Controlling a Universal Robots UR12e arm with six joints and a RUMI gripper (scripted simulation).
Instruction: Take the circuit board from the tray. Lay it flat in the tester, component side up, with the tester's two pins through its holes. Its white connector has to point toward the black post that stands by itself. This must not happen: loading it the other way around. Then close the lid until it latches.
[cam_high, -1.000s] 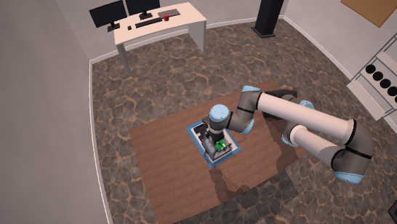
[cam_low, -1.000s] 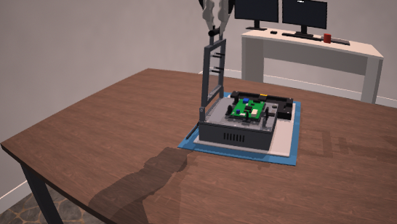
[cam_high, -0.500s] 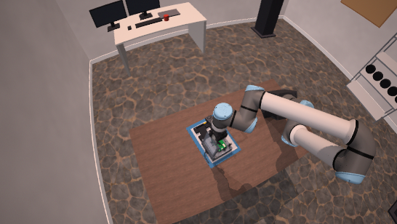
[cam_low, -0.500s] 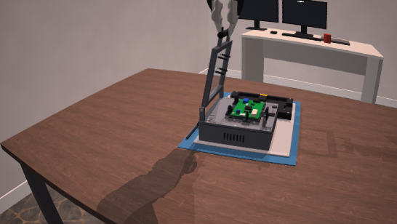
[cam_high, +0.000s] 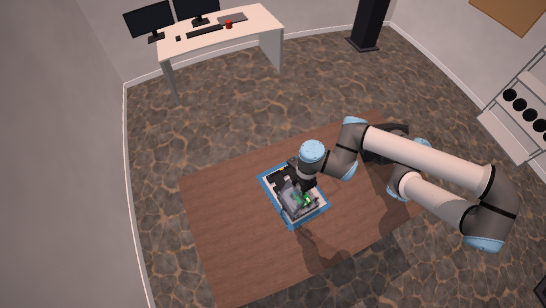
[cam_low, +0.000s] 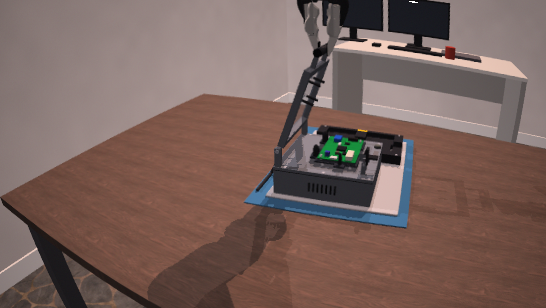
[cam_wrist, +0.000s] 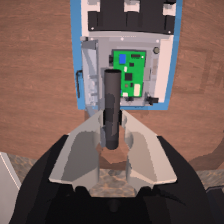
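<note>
The green circuit board (cam_low: 341, 148) (cam_wrist: 129, 75) (cam_high: 301, 199) lies flat, component side up, inside the dark grey tester (cam_low: 320, 187) (cam_high: 288, 211). The tester's clear lid (cam_low: 305, 90) stands tilted, hinged at the tester's left side and leaning over it. My gripper (cam_low: 321, 46) (cam_wrist: 112, 110) is shut on the lid's black handle bar (cam_wrist: 111, 92) at the lid's raised free edge, high above the tester. The black tray (cam_low: 387, 136) (cam_wrist: 131, 17) sits behind the tester on the same base.
Tester and tray stand on a blue mat (cam_low: 406, 212) (cam_wrist: 75, 50) (cam_high: 265, 187) on the brown table (cam_low: 150, 175). A white desk (cam_low: 425, 62) with two monitors stands behind, away from the table.
</note>
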